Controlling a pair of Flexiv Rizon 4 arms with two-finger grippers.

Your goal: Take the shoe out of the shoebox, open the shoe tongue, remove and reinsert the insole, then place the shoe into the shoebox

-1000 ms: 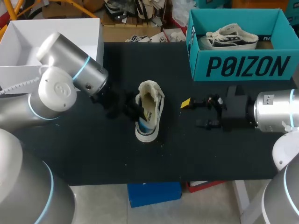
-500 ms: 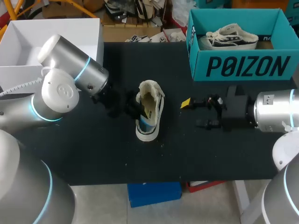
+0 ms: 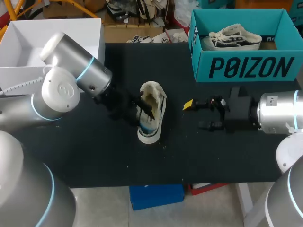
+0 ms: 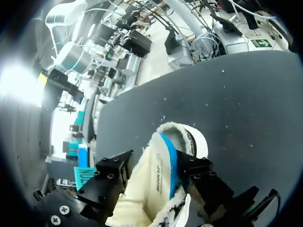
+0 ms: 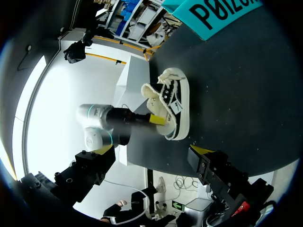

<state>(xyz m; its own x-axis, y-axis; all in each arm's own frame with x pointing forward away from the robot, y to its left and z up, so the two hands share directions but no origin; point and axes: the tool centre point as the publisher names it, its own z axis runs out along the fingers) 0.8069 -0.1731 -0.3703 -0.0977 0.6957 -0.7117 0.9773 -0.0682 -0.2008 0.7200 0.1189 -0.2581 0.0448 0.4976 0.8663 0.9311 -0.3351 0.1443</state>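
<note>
A cream, fleece-lined shoe (image 3: 152, 118) stands on its sole in the middle of the black table (image 3: 94, 151). My left gripper (image 3: 142, 108) is at the shoe's mouth. In the left wrist view its black fingers (image 4: 111, 172) stand apart on either side of the shoe's (image 4: 189, 139) collar. The blue insole (image 4: 169, 163) stands on edge inside the shoe. The gripper is open. My right gripper (image 3: 201, 114) hovers open to the right of the shoe, with nothing between its fingers. The teal shoebox (image 3: 246, 66) stands at the back right.
A second, dark-and-cream shoe (image 3: 234, 38) lies inside the teal shoebox. An open white box (image 3: 28, 47) stands at the back left, behind my left arm. Bare table lies in front of the shoe, towards the near edge.
My left gripper has pushed to the right, further into the shoe's mouth, and its fingers have spread apart. The shoe and my right arm have stayed put.
</note>
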